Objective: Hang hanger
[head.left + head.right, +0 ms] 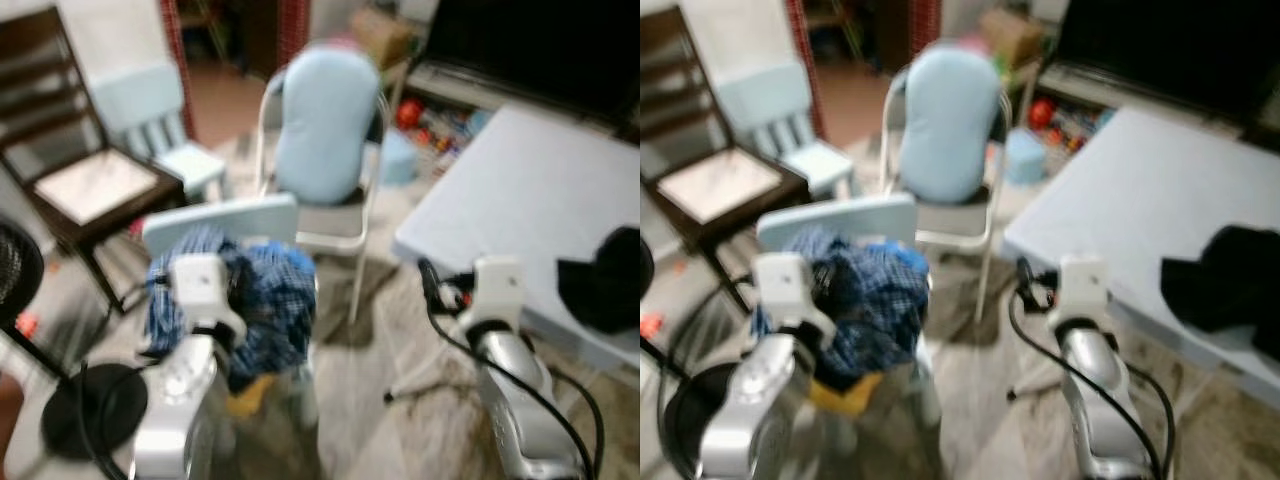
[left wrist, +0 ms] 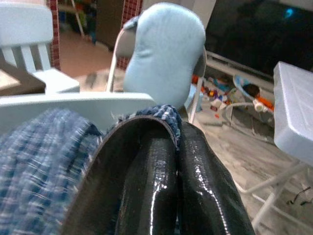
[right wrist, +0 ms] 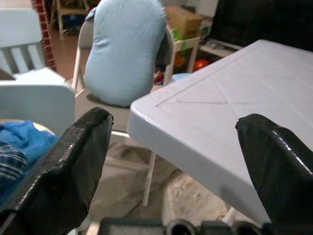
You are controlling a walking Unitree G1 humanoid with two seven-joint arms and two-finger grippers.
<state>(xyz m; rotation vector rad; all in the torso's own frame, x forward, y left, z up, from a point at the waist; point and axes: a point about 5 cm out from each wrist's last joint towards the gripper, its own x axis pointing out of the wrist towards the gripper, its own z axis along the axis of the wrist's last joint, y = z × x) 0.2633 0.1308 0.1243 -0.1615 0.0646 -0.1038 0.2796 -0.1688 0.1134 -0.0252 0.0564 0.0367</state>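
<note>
Over the small chair, the left gripper (image 2: 171,186), fingers together, hovers at the plaid shirt (image 1: 262,300); right gripper (image 3: 171,161) spread wide beside the table (image 1: 520,190); no hanger discernible.

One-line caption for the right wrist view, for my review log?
Right gripper with its fingers open, facing the corner of a white folding table, a pale blue cushion on a folding chair behind.
</note>
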